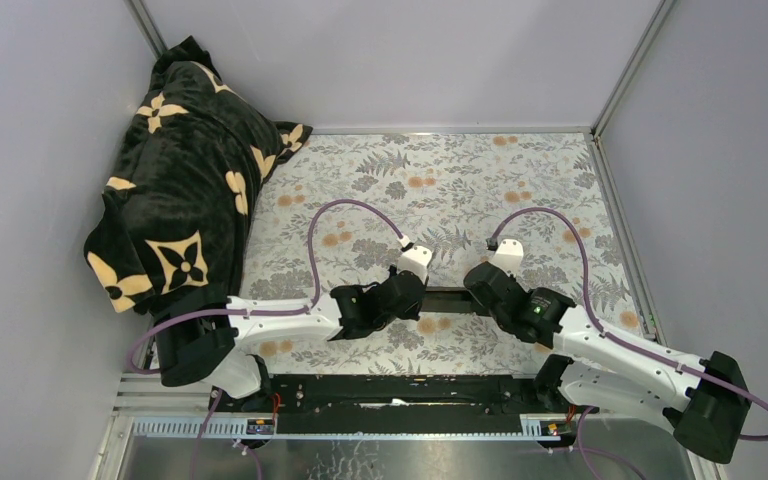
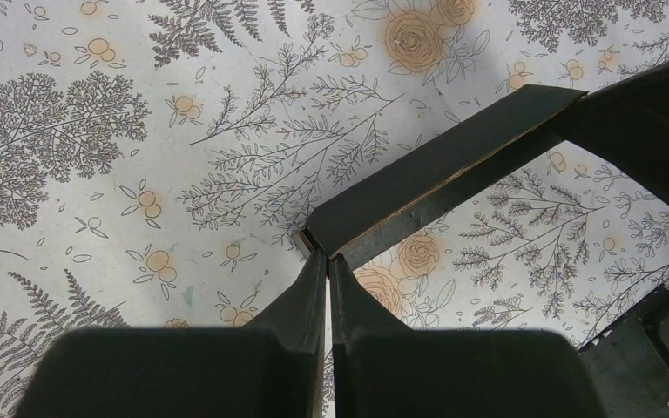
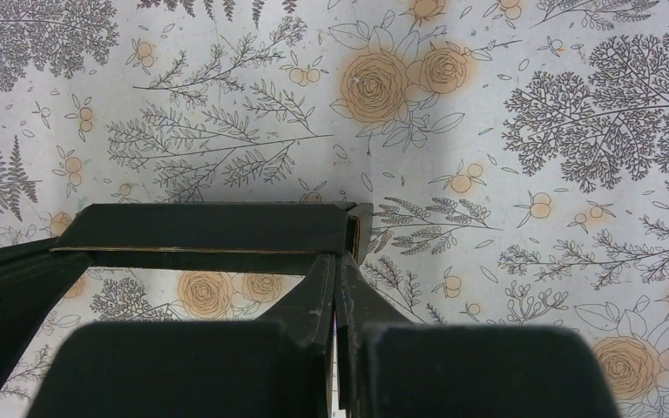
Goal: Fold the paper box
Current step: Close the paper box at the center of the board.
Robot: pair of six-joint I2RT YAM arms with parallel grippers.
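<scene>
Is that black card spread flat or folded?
Folded: the box is a narrow strip, two faces meeting along a creased edge.

The paper box [image 1: 450, 300] is matte black card, folded into a long, narrow strip with a pale raw edge along its crease. It stretches between the left gripper [image 2: 327, 257] and the right gripper [image 3: 338, 257], each pinching one end corner.
</scene>
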